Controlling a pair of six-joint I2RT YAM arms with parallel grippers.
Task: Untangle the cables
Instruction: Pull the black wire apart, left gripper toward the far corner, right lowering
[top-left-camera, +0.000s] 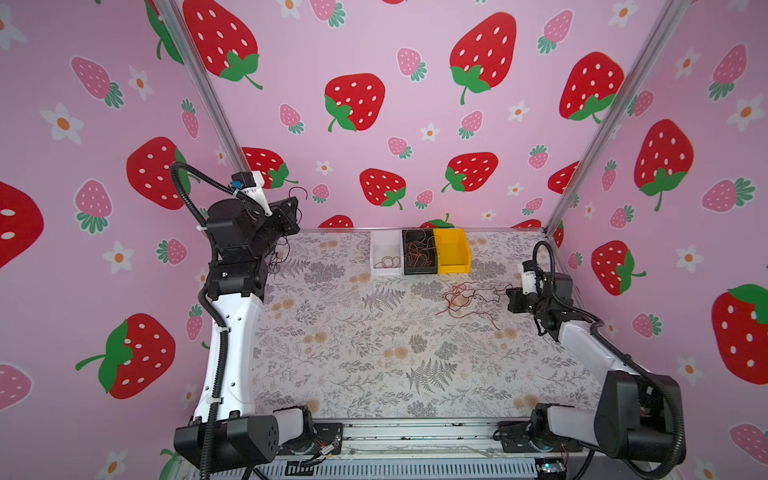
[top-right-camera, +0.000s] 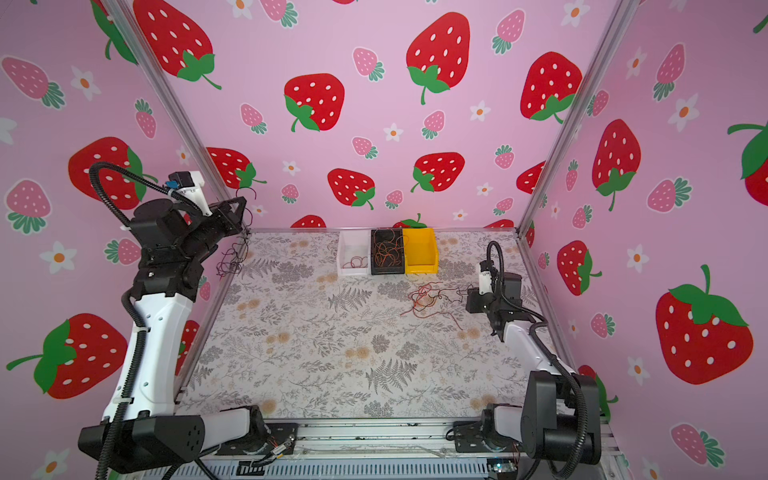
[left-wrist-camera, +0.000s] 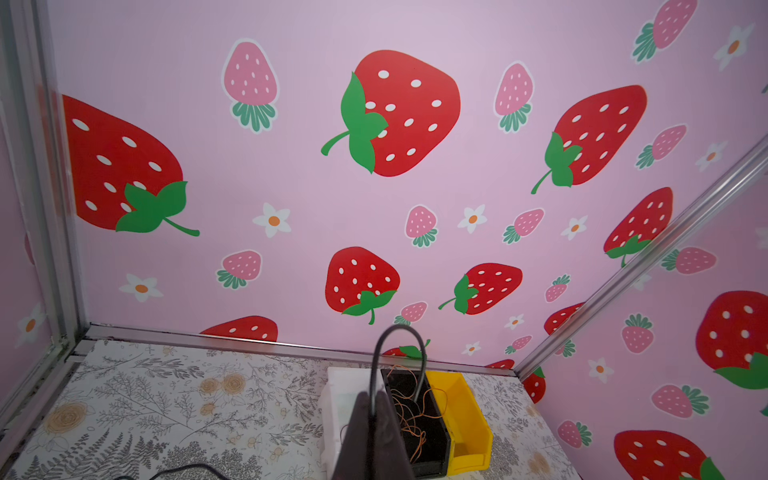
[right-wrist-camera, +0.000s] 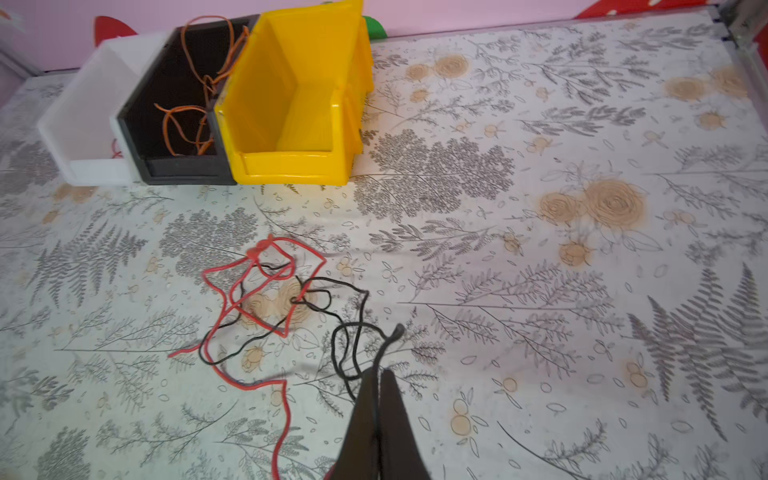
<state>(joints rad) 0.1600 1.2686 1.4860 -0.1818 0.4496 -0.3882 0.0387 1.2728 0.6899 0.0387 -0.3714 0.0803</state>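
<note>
Shows, in the left wrist view, two dark fingers (left-wrist-camera: 361, 440) pressed together at the lower centre of the frame: left jaws clenched on a black loop (left-wrist-camera: 400, 328) arching up from between them. Shows, in the right wrist view, fingers (right-wrist-camera: 395, 424) likewise shut at the lower centre: right jaws grasping a black strand (right-wrist-camera: 390, 340) leading up and left into the tangle of red and black cables (right-wrist-camera: 270, 299), spread on the bench (right-wrist-camera: 540, 291) just beside the tips.

Adds, in both top views, detail missing from both wrist views: left jaws raised at the upper left, clear of the bench, with dark strands (top-right-camera: 230, 262) dangling beneath toward the left bench edge; right jaws low at the right of the frame, near the right bench edge, tangle immediately to the left. Cannot tell loop and strand apart as one cable or two.

Locates three bins side by side at the upper centre, against the back edge: white bin (top-left-camera: 386, 272) holding red cables (top-left-camera: 387, 262), black bin (top-left-camera: 419, 271) holding orange cables (top-left-camera: 419, 253), yellow bin (top-left-camera: 455, 266). Leaves a gap between tangle and bins.

Leaves wide bare bench across the centre and lower frame between the two arms; bounds it with aluminium posts (top-left-camera: 582, 174) at the back corners and a metal rail (top-left-camera: 415, 432) along the lower edge.
</note>
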